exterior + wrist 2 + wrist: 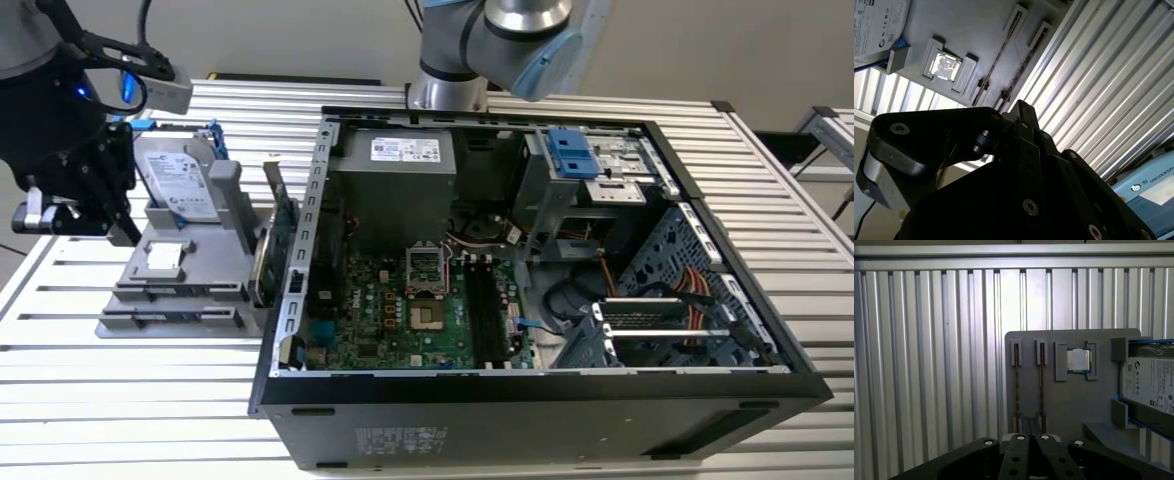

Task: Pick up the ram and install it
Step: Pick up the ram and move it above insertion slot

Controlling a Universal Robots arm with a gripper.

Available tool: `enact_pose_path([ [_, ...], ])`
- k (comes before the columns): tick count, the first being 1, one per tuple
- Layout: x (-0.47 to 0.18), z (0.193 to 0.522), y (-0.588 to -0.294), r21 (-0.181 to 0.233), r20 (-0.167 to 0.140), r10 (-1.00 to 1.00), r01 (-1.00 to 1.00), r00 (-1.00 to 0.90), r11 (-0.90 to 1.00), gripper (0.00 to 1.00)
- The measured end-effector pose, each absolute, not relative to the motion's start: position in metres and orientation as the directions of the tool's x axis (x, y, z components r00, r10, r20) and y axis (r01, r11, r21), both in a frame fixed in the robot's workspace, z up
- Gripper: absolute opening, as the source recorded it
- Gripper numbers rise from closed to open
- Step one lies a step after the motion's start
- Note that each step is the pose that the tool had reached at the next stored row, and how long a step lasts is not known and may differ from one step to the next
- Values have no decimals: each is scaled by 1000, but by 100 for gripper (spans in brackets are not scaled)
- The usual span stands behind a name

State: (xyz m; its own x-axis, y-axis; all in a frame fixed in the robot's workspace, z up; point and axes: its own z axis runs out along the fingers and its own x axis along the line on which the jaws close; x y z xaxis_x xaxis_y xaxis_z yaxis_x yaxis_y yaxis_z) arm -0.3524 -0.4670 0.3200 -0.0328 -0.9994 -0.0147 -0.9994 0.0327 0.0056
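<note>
Two ram sticks stand on edge in narrow slots of a grey holder; in the first wrist view they are thin dark strips, one beside the other. They show in the second wrist view too. My black gripper hangs above the holder's ram end, fingers together and holding nothing. In the exterior view the gripper is at the far left, over the holder. The open computer case shows its motherboard with long dark memory slots.
The holder also carries a square processor and a silver hard drive in blue rails. A green expansion card stands between holder and case. Everything rests on a ribbed aluminium table. The arm's base stands behind the case.
</note>
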Motion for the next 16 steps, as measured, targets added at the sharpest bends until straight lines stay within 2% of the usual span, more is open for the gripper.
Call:
enact_pose_path([
  [8,-352,320,-467,6,-15,-999,-999,-33,33,0],
  [9,-352,320,-467,6,-15,-999,-999,-33,33,100],
  [16,-352,320,-467,6,-15,-999,-999,-33,33,100],
])
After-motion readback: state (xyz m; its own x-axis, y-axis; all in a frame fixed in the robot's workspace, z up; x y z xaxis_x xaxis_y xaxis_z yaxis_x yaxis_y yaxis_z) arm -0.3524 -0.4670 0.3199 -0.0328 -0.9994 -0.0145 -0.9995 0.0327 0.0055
